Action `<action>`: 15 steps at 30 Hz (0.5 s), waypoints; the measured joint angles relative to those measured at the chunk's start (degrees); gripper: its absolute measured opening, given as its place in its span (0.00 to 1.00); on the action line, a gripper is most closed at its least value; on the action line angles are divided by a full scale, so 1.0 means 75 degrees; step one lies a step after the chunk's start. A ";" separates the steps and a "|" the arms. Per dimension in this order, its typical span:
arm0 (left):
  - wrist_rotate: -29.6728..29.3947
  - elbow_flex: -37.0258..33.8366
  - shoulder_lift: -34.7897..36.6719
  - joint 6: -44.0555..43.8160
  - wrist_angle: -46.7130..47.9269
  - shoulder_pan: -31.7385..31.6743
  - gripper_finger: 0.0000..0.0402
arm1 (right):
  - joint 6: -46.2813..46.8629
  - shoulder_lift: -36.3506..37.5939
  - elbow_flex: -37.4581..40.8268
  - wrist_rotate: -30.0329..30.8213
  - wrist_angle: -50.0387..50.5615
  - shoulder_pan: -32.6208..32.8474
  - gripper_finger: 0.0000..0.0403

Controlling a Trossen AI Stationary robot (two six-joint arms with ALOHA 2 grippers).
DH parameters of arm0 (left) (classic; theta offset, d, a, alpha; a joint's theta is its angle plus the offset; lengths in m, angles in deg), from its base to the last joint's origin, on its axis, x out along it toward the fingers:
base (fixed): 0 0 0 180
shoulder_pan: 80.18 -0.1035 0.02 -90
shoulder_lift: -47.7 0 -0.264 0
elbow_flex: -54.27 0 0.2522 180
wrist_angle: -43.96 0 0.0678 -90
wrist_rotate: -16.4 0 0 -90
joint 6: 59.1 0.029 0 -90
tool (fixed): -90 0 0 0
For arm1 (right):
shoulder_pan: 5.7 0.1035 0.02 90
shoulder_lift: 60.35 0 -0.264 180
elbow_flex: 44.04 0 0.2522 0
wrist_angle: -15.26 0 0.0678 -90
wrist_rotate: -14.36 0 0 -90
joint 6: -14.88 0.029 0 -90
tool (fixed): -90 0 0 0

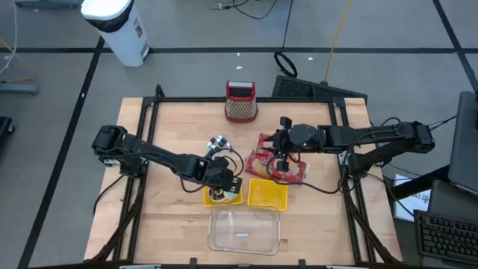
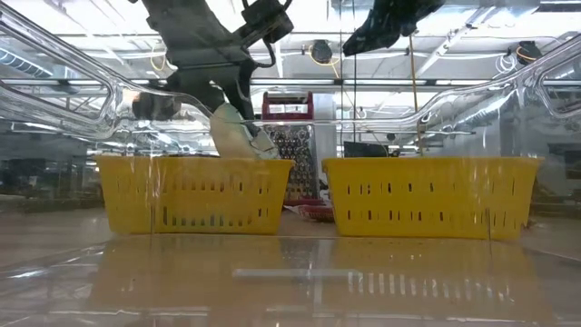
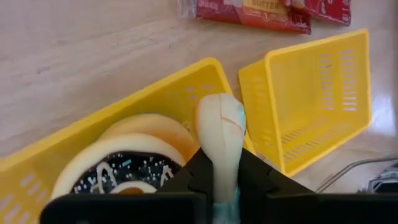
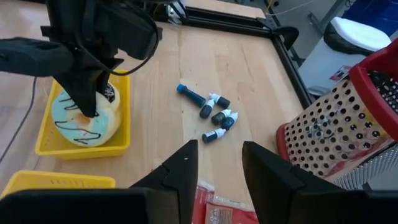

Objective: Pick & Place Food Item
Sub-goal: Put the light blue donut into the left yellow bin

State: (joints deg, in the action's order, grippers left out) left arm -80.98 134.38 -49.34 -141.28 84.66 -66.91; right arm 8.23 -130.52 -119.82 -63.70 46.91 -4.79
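A pale donut with light-blue icing and dark drizzle (image 4: 84,124) stands tilted in the left yellow basket (image 1: 224,196), and my left gripper (image 3: 222,158) is shut on it from above. A chocolate-iced donut (image 3: 118,177) and a plain one (image 3: 149,127) lie under it in the same basket. The right yellow basket (image 1: 267,193) stands beside it with nothing showing inside. My right gripper (image 4: 217,165) hangs open above the red food packets (image 1: 280,166), holding nothing. My left gripper pinches the iced donut's upper rim (image 3: 221,134) between its two fingers, which slant down from above. The donut stands on edge and tilted, its lower part (image 2: 254,145) down inside the left basket. Whether one finger goes through the hole is hidden.
A clear plastic tray (image 1: 245,230) lies at the table's near edge in front of the baskets. A red-handled grater (image 1: 241,102) stands at the far edge. Several small dark and blue bottles (image 4: 211,112) lie loose behind the left basket.
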 joint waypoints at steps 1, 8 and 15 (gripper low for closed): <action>-0.0027 0.0000 0.0000 0.0045 0.0000 0.0017 0.12 | 0.0000 0.0000 0.0000 0.0000 0.0028 0.0001 0.28; -0.0120 -0.0003 0.0000 0.0062 0.0001 0.0048 0.28 | 0.0003 0.0000 0.0000 -0.0003 0.0147 0.0000 0.28; -0.0224 -0.0012 -0.0003 0.0002 -0.0025 0.0033 0.48 | 0.0003 0.0000 0.0000 -0.0003 0.0147 0.0003 0.28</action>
State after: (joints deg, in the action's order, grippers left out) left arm -82.66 134.29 -49.36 -141.27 84.47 -66.66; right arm 8.25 -130.52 -119.82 -63.72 48.00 -4.77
